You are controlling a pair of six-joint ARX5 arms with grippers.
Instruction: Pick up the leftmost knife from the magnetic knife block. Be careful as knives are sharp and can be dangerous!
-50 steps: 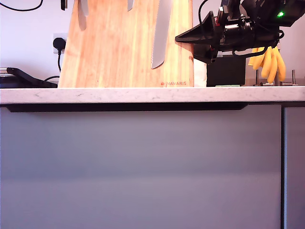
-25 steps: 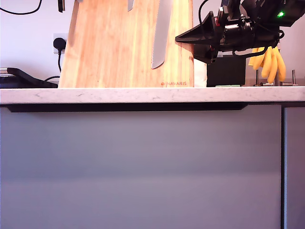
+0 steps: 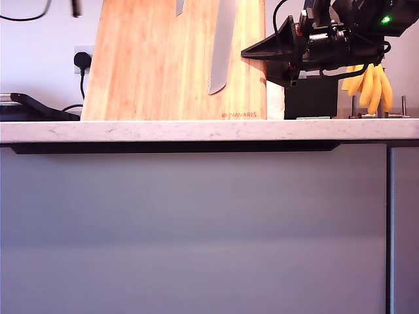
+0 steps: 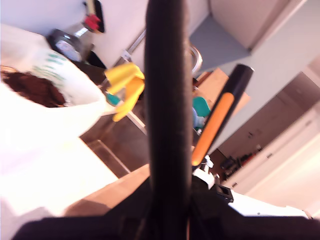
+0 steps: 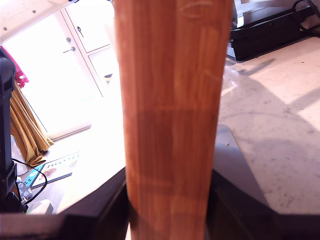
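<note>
The magnetic knife block [image 3: 163, 72] stands on the counter, a tall bamboo slab with red print low down. Its edge [image 5: 172, 125] fills the second wrist view. My second gripper [image 3: 252, 52] reaches in from the exterior view's right and is shut on that edge. The leftmost knife's blade is out of view. In the first wrist view a long black handle [image 4: 167, 75] stands in my first gripper [image 4: 167, 210], which is shut on it. My first gripper lies beyond the exterior view's top edge. A serrated blade [image 3: 220, 46] and a short blade tip [image 3: 179, 6] remain on the block.
The white counter [image 3: 196, 131] runs across the exterior view above grey cabinet fronts. Bananas [image 3: 368, 85] hang behind a small black box [image 3: 311, 97] at that view's right. A plug [image 3: 81, 60] and a flat black object [image 3: 33, 108] sit at its left. An orange-and-black bar [image 4: 220, 117] shows beside the handle.
The narrow blade tip at the block's upper left has slid up and out of the exterior view. A small dark piece at the top edge has drifted left. The second arm has stayed put.
</note>
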